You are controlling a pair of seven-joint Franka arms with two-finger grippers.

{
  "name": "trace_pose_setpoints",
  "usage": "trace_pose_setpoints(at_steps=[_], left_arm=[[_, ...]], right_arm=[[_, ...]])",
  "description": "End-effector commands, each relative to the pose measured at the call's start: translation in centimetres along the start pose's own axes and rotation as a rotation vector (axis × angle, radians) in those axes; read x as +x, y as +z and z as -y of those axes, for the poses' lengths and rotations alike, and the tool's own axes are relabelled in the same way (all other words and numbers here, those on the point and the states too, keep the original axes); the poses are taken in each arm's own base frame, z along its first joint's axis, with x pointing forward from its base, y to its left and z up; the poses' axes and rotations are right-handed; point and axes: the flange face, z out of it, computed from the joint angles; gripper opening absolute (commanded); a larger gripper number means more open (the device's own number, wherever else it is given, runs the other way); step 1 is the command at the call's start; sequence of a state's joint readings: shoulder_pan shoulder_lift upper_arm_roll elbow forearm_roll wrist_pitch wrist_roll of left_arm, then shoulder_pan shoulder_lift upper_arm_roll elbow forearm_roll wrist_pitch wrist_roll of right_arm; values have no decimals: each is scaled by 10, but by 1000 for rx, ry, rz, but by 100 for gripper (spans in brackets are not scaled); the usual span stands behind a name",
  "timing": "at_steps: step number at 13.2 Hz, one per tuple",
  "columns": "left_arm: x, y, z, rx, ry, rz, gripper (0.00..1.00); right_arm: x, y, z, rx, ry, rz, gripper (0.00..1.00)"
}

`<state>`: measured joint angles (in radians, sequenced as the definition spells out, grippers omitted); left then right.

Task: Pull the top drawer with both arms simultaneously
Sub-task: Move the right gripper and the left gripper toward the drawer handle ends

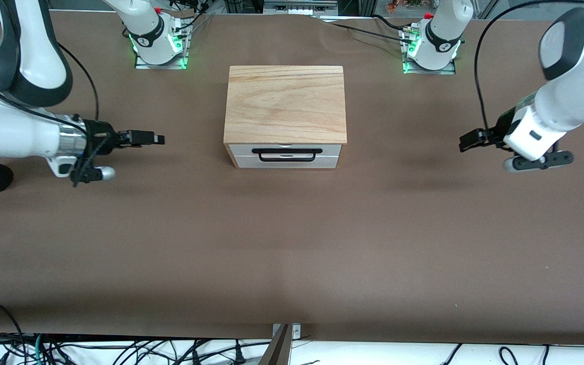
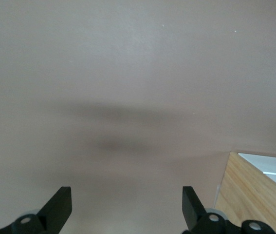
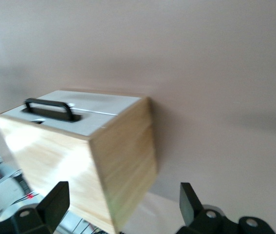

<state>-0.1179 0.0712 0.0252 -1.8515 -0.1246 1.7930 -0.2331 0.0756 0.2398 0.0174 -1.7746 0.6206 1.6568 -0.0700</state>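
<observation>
The cabinet [image 1: 285,104] with a light oak top stands mid-table. Its top drawer [image 1: 241,150] is shut, white front facing the front camera, with the black bar handle [image 1: 286,153] across it. My right gripper [image 1: 159,138] is open and empty, held over the bare table toward the right arm's end, pointing at the cabinet. The right wrist view shows the cabinet [image 3: 123,156], its handle [image 3: 50,108] and the open gripper [image 3: 123,192]. My left gripper [image 1: 463,143] is open and empty over the table toward the left arm's end. The left wrist view shows the open gripper [image 2: 125,195] and a cabinet corner [image 2: 249,195].
Brown table cover [image 1: 292,243] lies all round the cabinet. The two arm bases [image 1: 157,43] [image 1: 431,45] with green lights stand by the table's edge farthest from the front camera. Loose cables [image 1: 119,352] and a metal bracket [image 1: 284,337] sit at the nearest edge.
</observation>
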Motion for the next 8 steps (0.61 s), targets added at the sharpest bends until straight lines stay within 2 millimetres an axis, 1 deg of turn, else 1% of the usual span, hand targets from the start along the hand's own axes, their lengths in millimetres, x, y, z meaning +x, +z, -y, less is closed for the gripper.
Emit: trace_pose_setpoints(at_steps=[1,2,3,4,5,7,8], left_arm=[[4,37,-6,-42,-10,-12,100],[8,53,-12,-40,-4,-19,100],[14,67,-15,-52,-9,-17,100],[17,78,-23,-109,-32,4,100],[21,87,-32,-198,-54,19,100],[28,108,-38,-335,-4,41,100],[31,117,-41,-386,7,52,100]], right_arm=[[16,41,-4,170,-108,6,100],[26,62,-14,248,-141,6,100],[36,87,-17,315,-188,-3,100],[44,112,-18,366,-231,-23,100],[48,135,-18,409,-255,-47,100],[53,177,-4,490,-292,-108,100],[54,196,7,528,-306,-128,100]])
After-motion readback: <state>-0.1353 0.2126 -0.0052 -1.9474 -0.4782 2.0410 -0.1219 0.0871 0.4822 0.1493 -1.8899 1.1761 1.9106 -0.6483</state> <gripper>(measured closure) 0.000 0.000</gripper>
